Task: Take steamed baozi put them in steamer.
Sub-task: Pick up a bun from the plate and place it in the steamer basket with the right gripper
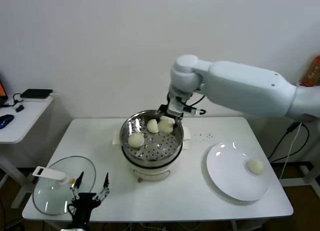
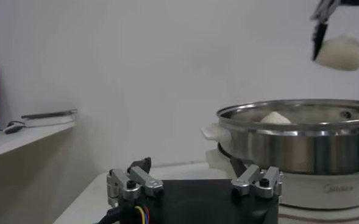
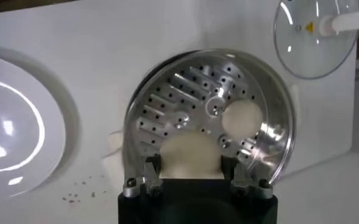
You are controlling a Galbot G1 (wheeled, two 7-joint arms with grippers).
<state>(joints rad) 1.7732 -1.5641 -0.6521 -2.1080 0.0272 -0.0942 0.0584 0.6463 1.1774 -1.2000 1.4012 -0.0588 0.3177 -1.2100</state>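
The right arm reaches in from the right edge, its right gripper [image 1: 167, 121] clamped mid-frame. The left gripper [image 1: 90, 187] sits spread at lower left.

Four baozi [image 1: 136, 139], one steamer [image 1: 150, 161], one plate [image 1: 227, 178], one glass lid [image 1: 62, 186].

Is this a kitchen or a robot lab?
Probably a robot test room set up like a kitchen. A steamer and a white plate sit on a plain white table, while a side desk holds computer gear, with bare walls behind.
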